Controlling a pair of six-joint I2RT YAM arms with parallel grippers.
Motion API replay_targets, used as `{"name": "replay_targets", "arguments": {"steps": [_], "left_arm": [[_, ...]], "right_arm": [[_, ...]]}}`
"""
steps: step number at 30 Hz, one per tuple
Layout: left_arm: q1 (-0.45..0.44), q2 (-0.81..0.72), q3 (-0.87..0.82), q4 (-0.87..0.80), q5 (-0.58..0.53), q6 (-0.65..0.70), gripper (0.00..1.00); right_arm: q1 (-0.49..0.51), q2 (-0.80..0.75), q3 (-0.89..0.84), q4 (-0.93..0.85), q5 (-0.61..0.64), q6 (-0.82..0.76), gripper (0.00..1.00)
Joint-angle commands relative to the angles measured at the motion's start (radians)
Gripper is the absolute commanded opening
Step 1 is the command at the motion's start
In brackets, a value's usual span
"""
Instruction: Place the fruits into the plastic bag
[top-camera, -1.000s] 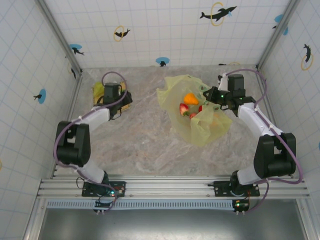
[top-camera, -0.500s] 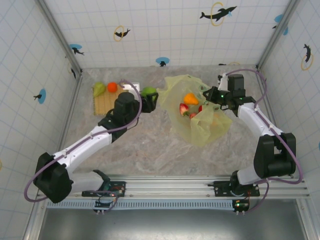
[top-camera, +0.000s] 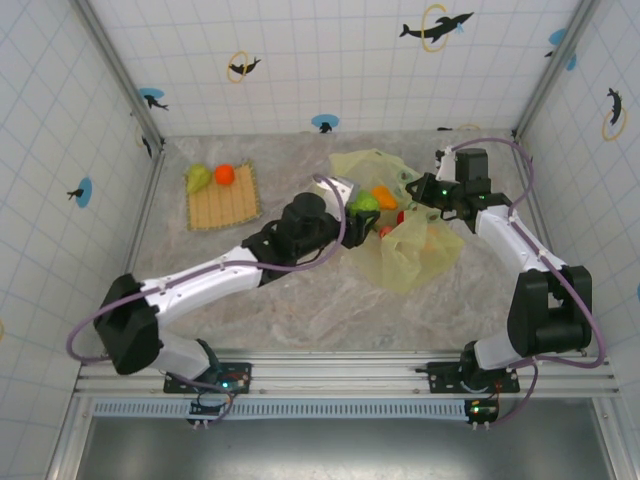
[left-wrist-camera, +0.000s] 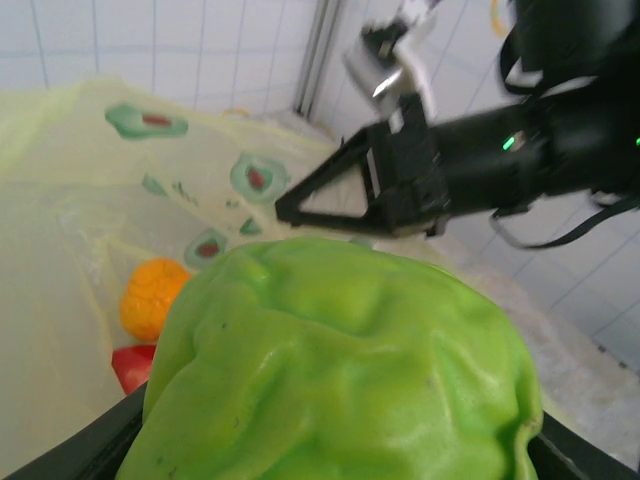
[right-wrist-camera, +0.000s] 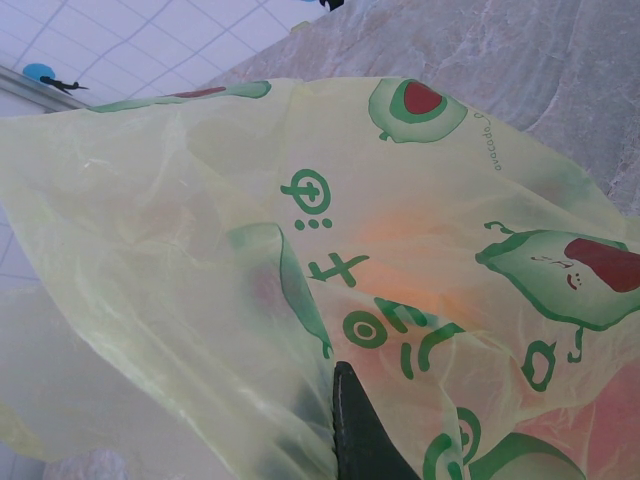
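Above: grips a lumpy bright-green toy fruit (top-camera: 364, 203) in the left tool (top-camera: 358, 208) at the mouth of a thin translucent yellow-green plastic bag (top-camera: 410, 262), pinched by the clenched right tool (top-camera: 415, 192); leaves a round orange fruit (top-camera: 225, 174) and a yellow-green fruit (top-camera: 198, 178) waiting on a square tan woven mat (top-camera: 225, 205).
Left wrist: shows an orange-yellow fruit (left-wrist-camera: 150, 295) and a red fruit (left-wrist-camera: 132, 365) already bagged.
Right wrist: presses printed film against a dark fingertip (right-wrist-camera: 355, 430).

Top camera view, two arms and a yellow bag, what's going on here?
The robot is bagging toy fruit. The right gripper is shut on the rim of the plastic bag, holding it up and open. The left gripper holds a bright green fruit at the bag's mouth, not yet released. An orange fruit and a red fruit are already inside. A yellow-green fruit and another orange one lie on the woven mat.
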Motion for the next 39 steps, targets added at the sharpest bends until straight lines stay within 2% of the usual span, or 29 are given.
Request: {"name": "replay_targets", "arguments": {"steps": [1, 12, 20, 23, 29, 39], "left_arm": [[0.0, 0.083, 0.057, -0.059, 0.002, 0.04, 0.53], [0.011, 0.429, 0.24, -0.119, -0.004, 0.058, 0.54], [0.048, 0.601, 0.353, -0.11, -0.087, 0.019, 0.59], [0.063, 0.61, 0.353, -0.084, -0.079, -0.02, 0.66], [0.067, 0.569, 0.338, -0.06, -0.049, 0.001, 0.8], [0.067, 0.415, 0.235, -0.043, 0.032, -0.023, 0.83]], "right_arm": [[0.0, -0.013, -0.003, 0.005, -0.004, 0.002, 0.0], [0.002, -0.018, -0.001, 0.001, -0.003, 0.002, 0.0], [0.003, -0.025, 0.002, -0.012, 0.002, -0.004, 0.0], [0.003, -0.03, 0.003, -0.022, 0.008, -0.01, 0.0], [0.002, -0.03, 0.016, -0.044, 0.013, -0.022, 0.0], [0.002, -0.024, 0.019, -0.043, 0.019, -0.024, 0.0]]}}
